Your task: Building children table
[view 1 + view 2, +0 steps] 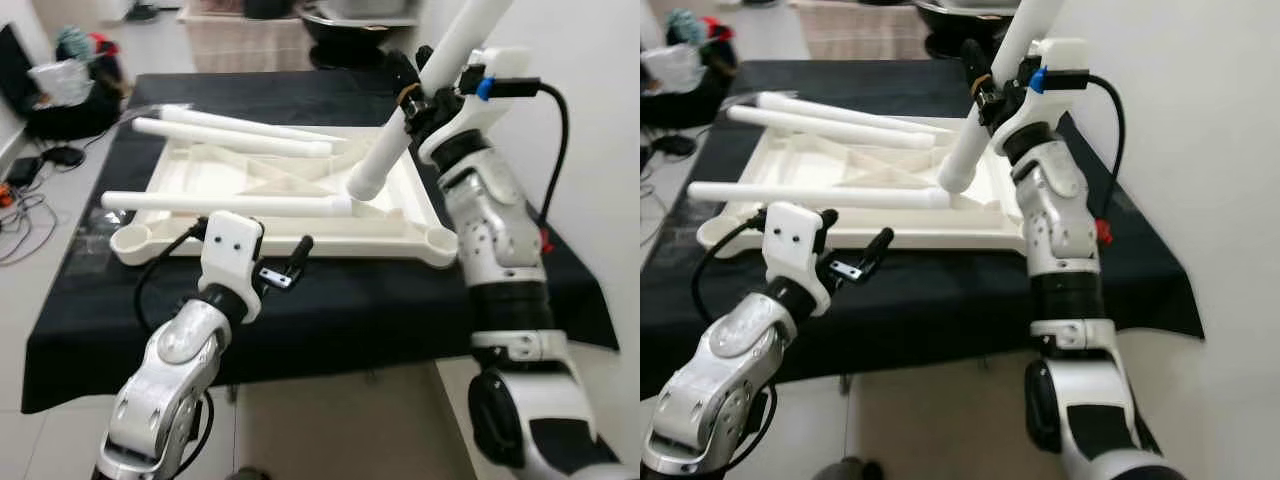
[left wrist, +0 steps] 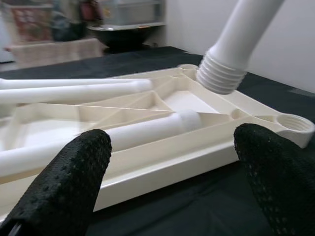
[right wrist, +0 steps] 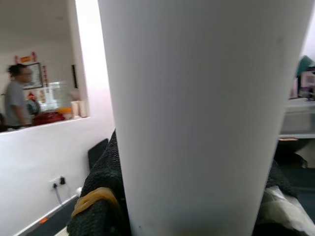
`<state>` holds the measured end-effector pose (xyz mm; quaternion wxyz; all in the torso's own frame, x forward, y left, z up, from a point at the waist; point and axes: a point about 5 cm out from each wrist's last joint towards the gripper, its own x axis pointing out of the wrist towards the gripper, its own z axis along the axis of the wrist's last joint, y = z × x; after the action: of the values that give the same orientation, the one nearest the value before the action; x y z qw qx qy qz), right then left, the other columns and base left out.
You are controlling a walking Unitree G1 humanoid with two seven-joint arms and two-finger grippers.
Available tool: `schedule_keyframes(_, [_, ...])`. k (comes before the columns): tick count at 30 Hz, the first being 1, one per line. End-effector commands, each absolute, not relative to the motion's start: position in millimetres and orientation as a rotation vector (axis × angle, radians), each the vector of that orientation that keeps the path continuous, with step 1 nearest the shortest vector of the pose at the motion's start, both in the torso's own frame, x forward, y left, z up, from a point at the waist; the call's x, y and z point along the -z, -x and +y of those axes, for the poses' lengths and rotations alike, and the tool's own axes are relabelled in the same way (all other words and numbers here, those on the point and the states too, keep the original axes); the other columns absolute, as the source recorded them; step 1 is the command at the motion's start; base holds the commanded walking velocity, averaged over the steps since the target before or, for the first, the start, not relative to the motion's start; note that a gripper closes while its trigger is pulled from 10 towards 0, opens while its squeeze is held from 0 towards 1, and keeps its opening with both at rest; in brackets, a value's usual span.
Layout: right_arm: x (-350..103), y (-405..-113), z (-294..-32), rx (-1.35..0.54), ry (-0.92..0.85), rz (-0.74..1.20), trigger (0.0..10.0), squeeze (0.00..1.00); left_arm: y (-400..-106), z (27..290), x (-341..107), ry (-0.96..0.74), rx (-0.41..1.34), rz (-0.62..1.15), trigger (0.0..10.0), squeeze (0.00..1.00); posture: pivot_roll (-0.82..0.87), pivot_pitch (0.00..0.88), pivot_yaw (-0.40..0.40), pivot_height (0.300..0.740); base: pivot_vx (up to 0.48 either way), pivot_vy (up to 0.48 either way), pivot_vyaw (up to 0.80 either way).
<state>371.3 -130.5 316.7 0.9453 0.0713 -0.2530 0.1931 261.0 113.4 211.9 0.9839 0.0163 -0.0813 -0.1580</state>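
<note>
The right gripper [image 1: 412, 98] clamps 1 table leg [image 1: 420, 95] tilted, threaded end down, likely aiming for a corner socket [image 1: 441, 238]. The left gripper [image 1: 285, 265], fingers spread and empty, waits beside the upturned tabletop [image 1: 300, 238].

your two arms are glossy silver with black joint bands. the left gripper [image 1: 283, 265] has knobbly black fingers [image 2: 74, 182], a white wrist block with two screws behind them, and a black cable looping off it. behind the right gripper [image 1: 412, 88] sit a blue tab and a black cable.
</note>
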Motion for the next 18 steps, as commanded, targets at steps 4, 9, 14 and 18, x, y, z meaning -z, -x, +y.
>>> schedule_keyframes(4, [-318.2, -369.8, -134.7, -0.359, -0.144, -0.513, 10.0, 0.0, -261.4, 113.6, -212.3, -0.027, 0.303, -0.167, 10.0, 0.0, 0.09, 0.057, -0.027, 0.74, 0.0, -0.452, 0.0])
schedule_keyframes(9, [-317.9, -370.1, -133.4, -0.359, -0.149, -0.51, 10.0, 0.0, -262.7, 116.4, -211.6, 0.008, 0.287, -0.158, 10.0, 0.0, 0.09, 0.052, -0.028, 0.74, 0.161, -0.386, 0.0])
schedule_keyframes(14, [-319.5, -371.5, -133.7, -0.354, -0.129, -0.507, 10.0, 0.0, -265.5, 120.6, -212.3, 0.03, 0.254, -0.154, 10.0, 0.0, 0.09, 0.059, -0.032, 0.74, 0.0, 0.0, 0.0])
schedule_keyframes(18, [-323.2, -370.7, -135.0, -0.353, -0.133, -0.535, 10.0, 0.0, -265.0, 121.8, -212.8, 0.047, 0.259, -0.159, 10.0, 0.0, 0.09, 0.059, -0.032, 0.74, 0.0, 0.0, 0.0])
